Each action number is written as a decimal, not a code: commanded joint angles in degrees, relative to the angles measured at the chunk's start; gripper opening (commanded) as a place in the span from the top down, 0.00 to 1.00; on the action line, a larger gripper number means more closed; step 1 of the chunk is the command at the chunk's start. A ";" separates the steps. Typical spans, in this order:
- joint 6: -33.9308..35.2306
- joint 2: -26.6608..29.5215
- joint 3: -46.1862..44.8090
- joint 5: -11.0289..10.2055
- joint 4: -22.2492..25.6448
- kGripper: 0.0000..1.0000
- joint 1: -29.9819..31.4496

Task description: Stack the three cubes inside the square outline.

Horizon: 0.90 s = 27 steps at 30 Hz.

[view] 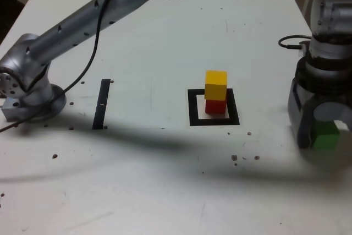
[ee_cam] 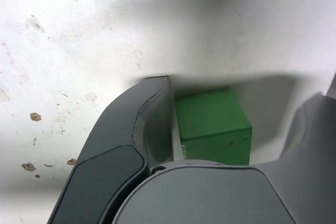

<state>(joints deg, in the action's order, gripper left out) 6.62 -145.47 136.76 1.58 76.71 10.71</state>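
- Two of three are sorted: the yellow cube (view: 216, 84) sits on the red cube (view: 215, 106), and that little tower stands inside the black square outline (view: 193, 108) on the white table (view: 165, 42).
- The yellow one looks a touch off-square on the red, but it's upright.
- What's left is the green cube (view: 325, 135), down on the table at the exterior view's right, well apart from the outline.
- The gripper (view: 322, 127) is down around it. In the wrist view the jaws are apart: one finger (ee_cam: 157, 124) is right against the green cube (ee_cam: 212, 124), and there's a clear gap to the other side.
- So I'd say it isn't properly gripped yet. Clamp, lift, carry over and set on the yellow all remain.
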 commanded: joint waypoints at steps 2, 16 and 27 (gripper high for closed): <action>0.08 -0.53 0.34 -0.70 -0.18 0.77 0.04; 0.06 -0.12 0.13 -0.77 0.27 0.79 0.10; -0.19 1.94 -0.37 -1.31 1.82 0.79 0.10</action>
<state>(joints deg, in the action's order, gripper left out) 6.59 -144.82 136.53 0.37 78.08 10.75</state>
